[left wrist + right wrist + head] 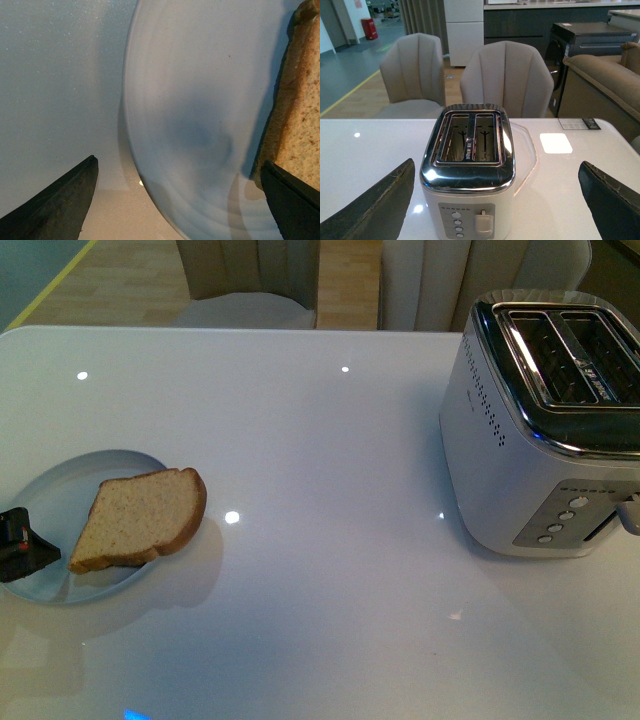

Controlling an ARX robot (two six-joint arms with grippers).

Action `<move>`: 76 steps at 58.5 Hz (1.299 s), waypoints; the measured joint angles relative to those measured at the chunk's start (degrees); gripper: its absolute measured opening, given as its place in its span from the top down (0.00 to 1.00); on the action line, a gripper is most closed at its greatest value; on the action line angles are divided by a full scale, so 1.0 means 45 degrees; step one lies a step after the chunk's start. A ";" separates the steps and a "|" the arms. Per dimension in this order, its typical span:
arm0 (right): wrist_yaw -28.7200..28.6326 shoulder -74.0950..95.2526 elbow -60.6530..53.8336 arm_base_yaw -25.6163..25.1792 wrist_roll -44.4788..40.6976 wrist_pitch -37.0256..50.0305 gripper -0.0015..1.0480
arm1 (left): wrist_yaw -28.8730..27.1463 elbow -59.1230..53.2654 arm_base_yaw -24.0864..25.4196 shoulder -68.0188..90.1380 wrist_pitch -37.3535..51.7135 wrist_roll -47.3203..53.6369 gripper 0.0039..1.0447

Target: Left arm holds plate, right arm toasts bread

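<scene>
Straddling the rim of the plate (60,495), far across the worktop (320,450) from the toaster (520,440), the left end effector (179,162) sits spread wide, pinching nothing. It should bite the rim only, clear of the bread (140,520), which lies on the plate and overhangs its toaster-side edge. The right end effector (496,164), also spread and empty, faces the toaster, well away from the slice. Both slots (470,137) look empty. Nothing lies between bread and toaster, and the chairs (507,80) beyond the toaster are out of the way.
</scene>
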 joint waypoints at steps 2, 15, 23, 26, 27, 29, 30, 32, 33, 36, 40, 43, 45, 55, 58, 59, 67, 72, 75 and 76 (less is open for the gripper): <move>0.0000 0.0000 0.0000 0.0000 0.0000 0.0000 0.08 | 0.0000 0.0019 -0.0019 0.0019 -0.0005 0.0044 0.07; 0.0000 0.0000 0.0000 0.0000 0.0000 0.0000 0.08 | -0.0073 0.0078 -0.0024 0.0228 -0.0049 0.0219 0.52; 0.0000 0.0000 0.0000 0.0000 0.0000 0.0000 0.08 | -0.0073 0.0102 -0.0029 0.0325 -0.0126 0.0185 0.79; 0.0000 0.0000 0.0000 0.0000 0.0000 0.0000 0.08 | -0.0063 0.0121 -0.0029 0.0325 -0.0126 0.0155 0.87; 0.0000 0.0000 0.0000 0.0000 0.0000 0.0000 0.08 | -0.0053 0.0131 -0.0029 0.0321 -0.0126 0.0136 0.89; -0.0005 0.0000 0.0000 0.0000 0.0000 0.0000 0.08 | 0.0010 0.0155 -0.0019 0.0321 -0.0126 0.0068 0.93; 0.0000 0.0000 0.0000 0.0000 0.0000 0.0000 0.08 | 0.0063 0.0170 -0.0015 0.0321 -0.0126 0.0019 0.96; 0.0000 0.0000 0.0000 0.0000 0.0000 0.0000 0.08 | 0.0165 0.0194 -0.0010 0.0311 -0.0126 -0.0049 0.98; -0.0005 0.0000 0.0000 0.0000 0.0000 0.0000 0.08 | 0.0185 0.0194 -0.0010 0.0311 -0.0131 -0.0039 0.98; 0.0000 0.0000 0.0000 0.0000 0.0000 0.0000 0.08 | 0.0199 0.0194 0.0015 0.0311 -0.0180 -0.0049 0.98; 0.0000 0.0000 0.0000 0.0000 0.0000 0.0000 0.08 | 0.0238 0.0185 0.0073 0.0233 -0.0350 -0.0078 0.98; 0.0000 0.0000 0.0000 0.0000 0.0000 0.0000 0.08 | 0.0282 0.0146 0.0136 0.0146 -0.0476 -0.0136 0.98; 0.0000 0.0000 0.0000 0.0000 0.0000 0.0000 0.08 | 0.0301 0.0097 0.0175 0.0063 -0.0578 -0.0199 0.98; 0.0000 0.0000 0.0000 0.0000 0.0000 0.0000 0.08 | 0.0408 -0.0340 0.0529 -0.1059 -0.1350 -0.0695 0.98; 0.0000 0.0000 0.0000 0.0000 0.0000 0.0000 0.08 | 0.0486 -0.0457 0.0602 -0.1467 -0.1554 -0.0903 0.98; 0.0000 0.0000 0.0000 0.0000 0.0000 0.0000 0.08 | 0.0495 -0.0515 0.0636 -0.1695 -0.1661 -0.1005 0.98; 0.0000 0.0000 0.0000 0.0000 0.0000 0.0000 0.08 | 0.0554 -0.1049 0.0714 -0.3730 -0.2603 -0.1797 0.98; -0.0005 0.0000 0.0000 0.0000 0.0000 0.0000 0.08 | 0.0651 -0.1350 0.0690 -0.5056 -0.3215 -0.2395 0.98; 0.0000 0.0000 0.0000 0.0000 0.0000 0.0000 0.08 | 0.0607 -0.1506 0.0646 -0.5731 -0.3565 -0.2681 0.98; 0.0000 0.0000 0.0000 0.0000 0.0000 0.0000 0.08 | 0.0578 -0.1583 0.0617 -0.6071 -0.3759 -0.2798 0.98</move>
